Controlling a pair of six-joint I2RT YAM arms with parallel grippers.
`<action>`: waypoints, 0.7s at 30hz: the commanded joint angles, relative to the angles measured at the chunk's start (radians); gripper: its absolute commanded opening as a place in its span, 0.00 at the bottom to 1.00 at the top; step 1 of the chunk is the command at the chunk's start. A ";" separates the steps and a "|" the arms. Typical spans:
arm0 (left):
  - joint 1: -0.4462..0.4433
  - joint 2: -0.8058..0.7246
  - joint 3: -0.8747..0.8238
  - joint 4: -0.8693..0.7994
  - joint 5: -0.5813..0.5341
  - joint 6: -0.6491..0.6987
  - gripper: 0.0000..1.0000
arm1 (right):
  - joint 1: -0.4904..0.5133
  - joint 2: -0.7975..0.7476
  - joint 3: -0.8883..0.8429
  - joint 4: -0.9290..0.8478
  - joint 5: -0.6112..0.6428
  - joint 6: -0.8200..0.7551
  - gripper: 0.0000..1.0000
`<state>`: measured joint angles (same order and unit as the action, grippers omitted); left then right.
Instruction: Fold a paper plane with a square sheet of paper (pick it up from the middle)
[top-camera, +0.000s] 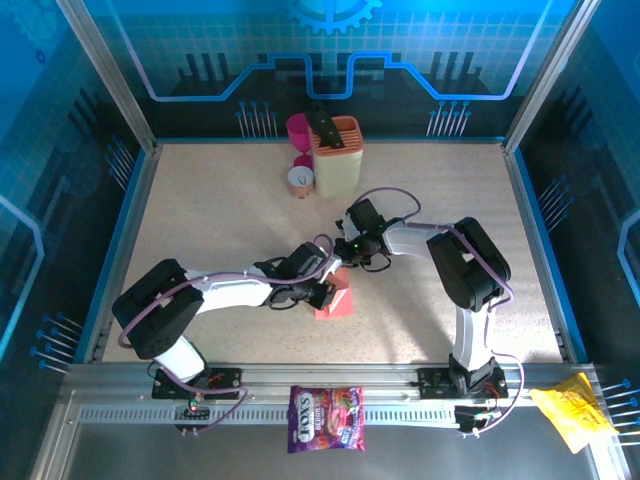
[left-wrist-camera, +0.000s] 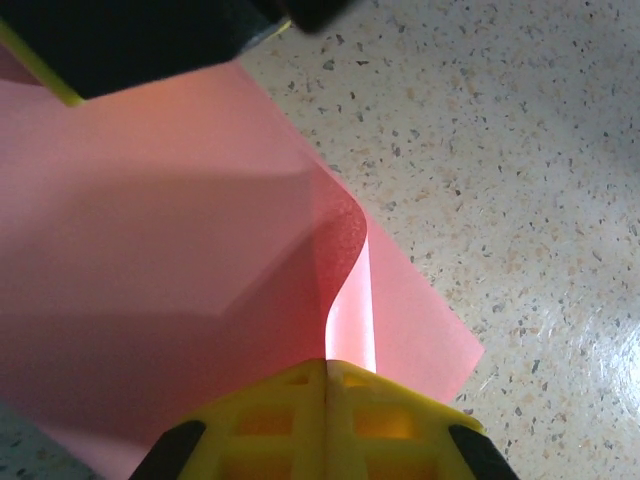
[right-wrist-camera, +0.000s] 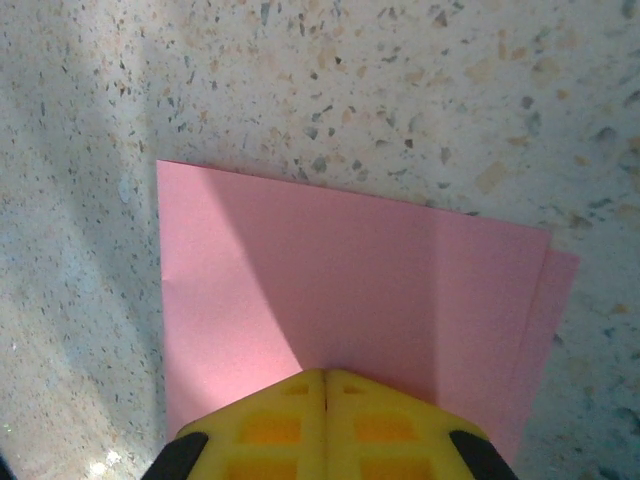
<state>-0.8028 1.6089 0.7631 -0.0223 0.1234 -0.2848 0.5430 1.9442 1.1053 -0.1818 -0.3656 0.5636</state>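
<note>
Pink paper, magenta cup well beyond

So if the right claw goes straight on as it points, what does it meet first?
The folded pink sheet of paper: the shut right claw points straight at it, perhaps touching it; depth is unclear. Beneath lies the speckled table.

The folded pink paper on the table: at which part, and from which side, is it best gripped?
Likely the raised curl of the square sheet of paper, pinched from above across the ridge; the rest lies flat on the table, giving fingers no edge. The left gripper is shut there.
</note>
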 joint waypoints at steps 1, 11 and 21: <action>0.004 -0.042 -0.009 -0.037 -0.019 0.019 0.00 | -0.002 0.048 -0.033 -0.036 0.022 -0.017 0.00; 0.016 -0.089 -0.008 -0.090 -0.096 0.028 0.00 | -0.002 0.064 -0.029 -0.035 0.021 -0.025 0.00; 0.021 -0.055 -0.016 -0.085 -0.171 0.011 0.00 | -0.001 0.070 -0.037 -0.028 0.023 -0.021 0.00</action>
<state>-0.7879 1.5387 0.7624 -0.0864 0.0051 -0.2787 0.5423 1.9537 1.1053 -0.1596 -0.3798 0.5560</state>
